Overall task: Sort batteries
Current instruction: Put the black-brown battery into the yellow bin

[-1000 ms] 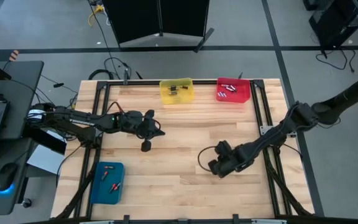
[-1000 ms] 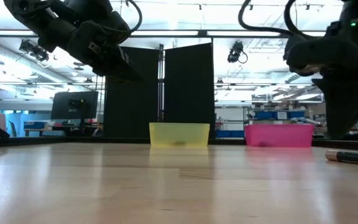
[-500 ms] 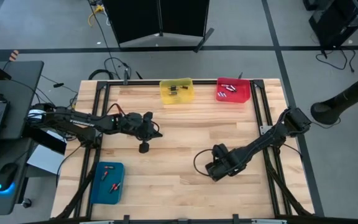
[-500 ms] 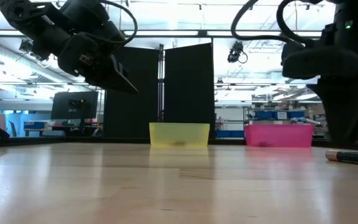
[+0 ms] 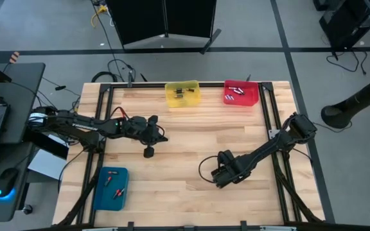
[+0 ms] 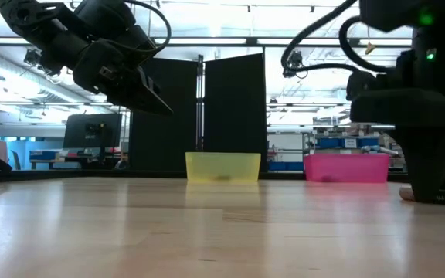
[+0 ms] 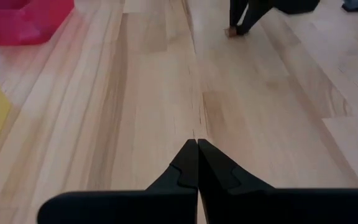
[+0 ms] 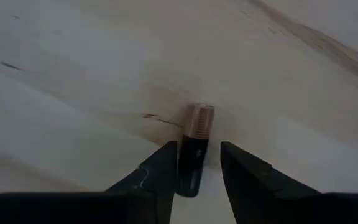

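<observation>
Since a moment ago, our right gripper [image 8: 196, 163] has dropped to the table [image 5: 185, 138] and now stands over the battery [image 8: 194, 147] that lay in the open near the front right. We see its fingers [image 8: 159, 169] apart, one on each side of the cell, not yet closed on it. Our left gripper [image 7: 197, 152] hangs above the left middle of the table with fingers pressed together. More batteries lie in the yellow bin [image 5: 182, 94], red bin [image 5: 241, 94] and blue bin [image 5: 111, 187].
</observation>
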